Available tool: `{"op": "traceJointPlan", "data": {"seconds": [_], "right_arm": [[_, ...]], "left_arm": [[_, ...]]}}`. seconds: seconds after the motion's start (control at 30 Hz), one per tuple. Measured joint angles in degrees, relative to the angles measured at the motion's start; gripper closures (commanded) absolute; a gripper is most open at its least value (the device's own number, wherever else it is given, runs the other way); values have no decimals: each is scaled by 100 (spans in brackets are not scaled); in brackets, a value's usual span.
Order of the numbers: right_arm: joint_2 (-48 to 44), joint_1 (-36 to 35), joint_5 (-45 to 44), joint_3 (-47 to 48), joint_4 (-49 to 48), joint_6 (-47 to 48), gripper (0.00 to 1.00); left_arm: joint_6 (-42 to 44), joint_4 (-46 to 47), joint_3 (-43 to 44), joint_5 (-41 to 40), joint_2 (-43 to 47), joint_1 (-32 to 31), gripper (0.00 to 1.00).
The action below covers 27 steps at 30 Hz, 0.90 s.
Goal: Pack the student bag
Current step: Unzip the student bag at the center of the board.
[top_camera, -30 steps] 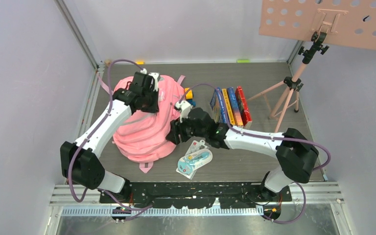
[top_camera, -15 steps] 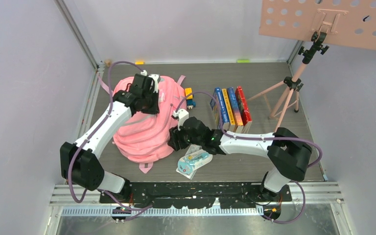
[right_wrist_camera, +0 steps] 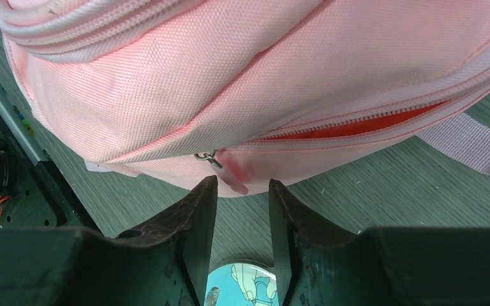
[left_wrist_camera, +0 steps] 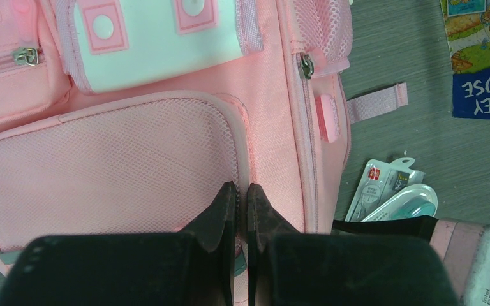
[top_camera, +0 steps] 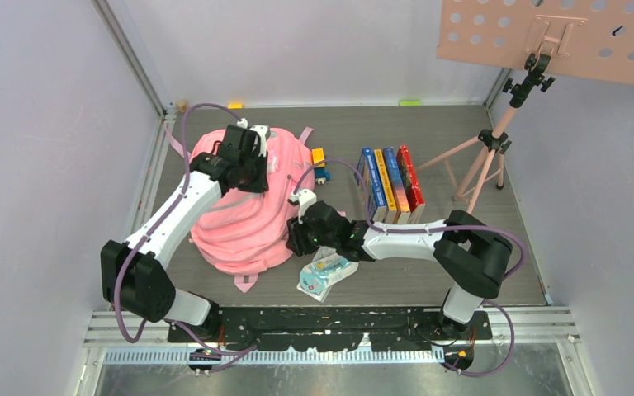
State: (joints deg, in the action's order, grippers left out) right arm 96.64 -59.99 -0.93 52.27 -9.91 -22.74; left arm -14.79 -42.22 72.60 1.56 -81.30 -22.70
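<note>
Right wrist view showed right fingers (right_wrist_camera: 198, 217) open astride the zip pull (right_wrist_camera: 233, 180) of the student bag (top_camera: 248, 219) lying on the surface (top_camera: 432, 298), left fingers (left_wrist_camera: 220, 217) closed atop it, books (top_camera: 392, 186) and stationery pack (top_camera: 326, 272) not yet packed.

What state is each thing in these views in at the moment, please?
student bag, lying front up on the table, main zip partly open, orange lining showing.
zip pull, hanging between the right fingers, not gripped.
left gripper, shut, tips on the bag's front.
right gripper, open around the zip pull.
books, closed, side by side.
stationery pack, lying flat beside the bag.
music stand, upright.
</note>
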Motion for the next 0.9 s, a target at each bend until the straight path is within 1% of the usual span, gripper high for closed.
{"op": "traceJointPlan", "data": {"seconds": [0.2,0.27,0.33,0.4,0.47,0.6,0.77,0.9], "right_arm": [[142,-7,9,2,-83,-2,62],[203,-26,9,2,-87,-2,65],[234,-52,9,4,-94,0,72],[243,-79,11,15,-109,9,90],[243,-107,15,46,-125,22,98],[243,-155,42,81,-164,42,100],[243,-175,42,81,-164,120,98],[243,-179,0,81,-162,114,86]], "left_arm": [[2,2,-9,0,2,0,100],[4,2,-9,0,2,0,100],[4,0,-9,0,2,0,100],[4,2,-9,0,2,0,100],[4,2,-11,0,2,0,100],[7,11,-11,-2,2,0,100],[15,11,-20,-2,2,0,100],[17,11,-20,-2,2,0,100]]}}
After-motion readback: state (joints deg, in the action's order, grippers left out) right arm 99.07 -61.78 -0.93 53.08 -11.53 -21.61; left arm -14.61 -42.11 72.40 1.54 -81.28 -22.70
